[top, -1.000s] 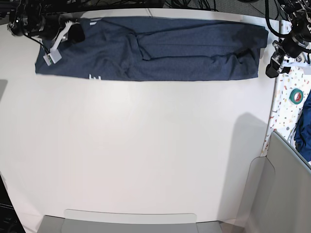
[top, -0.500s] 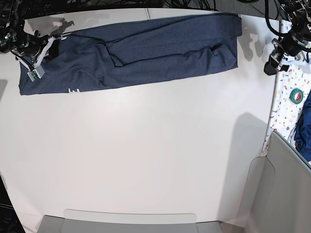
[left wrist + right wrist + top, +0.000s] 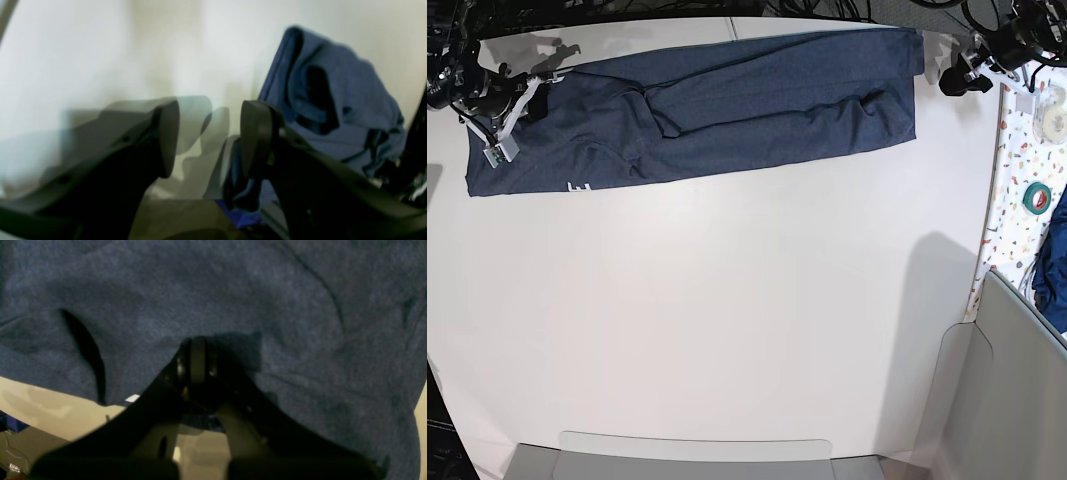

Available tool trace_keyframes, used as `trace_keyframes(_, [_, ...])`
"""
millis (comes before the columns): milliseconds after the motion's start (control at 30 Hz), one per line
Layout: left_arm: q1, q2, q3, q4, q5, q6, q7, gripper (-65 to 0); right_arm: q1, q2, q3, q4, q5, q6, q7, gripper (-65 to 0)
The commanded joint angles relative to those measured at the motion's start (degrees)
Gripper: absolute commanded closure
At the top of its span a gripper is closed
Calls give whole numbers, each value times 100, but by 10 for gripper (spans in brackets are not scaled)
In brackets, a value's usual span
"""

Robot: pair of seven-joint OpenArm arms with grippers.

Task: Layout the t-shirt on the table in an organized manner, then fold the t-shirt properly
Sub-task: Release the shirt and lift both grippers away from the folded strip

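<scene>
The t-shirt [image 3: 727, 100] lies as a long navy strip across the far part of the white table [image 3: 727, 300], slanting down to the left, with a bit of white lettering [image 3: 579, 186] at its near left edge. My right gripper [image 3: 535, 100] sits on the shirt's left end. In the right wrist view its fingertips [image 3: 196, 356] are pressed together on the t-shirt [image 3: 283, 306]. My left gripper [image 3: 955, 80] hovers just right of the shirt's right end, open. In the left wrist view its fingers [image 3: 166, 133] stand apart with nothing between them, and bunched navy cloth [image 3: 333, 110] shows beyond.
A speckled strip [image 3: 1017, 160] runs along the table's right side and carries a green tape roll [image 3: 1035, 197] and a pale roll [image 3: 1055, 120]. Another blue cloth [image 3: 1057, 260] lies by a grey bin [image 3: 1017, 390]. A grey tray edge [image 3: 697, 455] lines the near side.
Over the last second my right gripper dragged the shirt leftward, so it now slants. In the last half second the shirt stayed put. My left arm swung up and left toward the shirt's right end.
</scene>
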Motion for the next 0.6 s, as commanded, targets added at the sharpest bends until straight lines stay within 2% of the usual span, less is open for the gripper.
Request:
trace_keyframes(0, [77,-94,-32,-8,-29,-50,-3,-297,-30,32,-12,-34,-298,-103,-219,-2])
trace_keyframes(133, [164,-59,-23,-78,-38,-67,-3,-297,5,32,-12,-34,-298,-103,-219,-2])
trace_keyframes(367, [147,231,847,-52,-38,-67,-30,-297,5,-12,-21,-34,-289,-94,-219,-2])
trace_keyframes(567, [120,248,1190,-52,-38,-67,-38,-297,-4,-91,-21,-25,-289,-94,-237,-2])
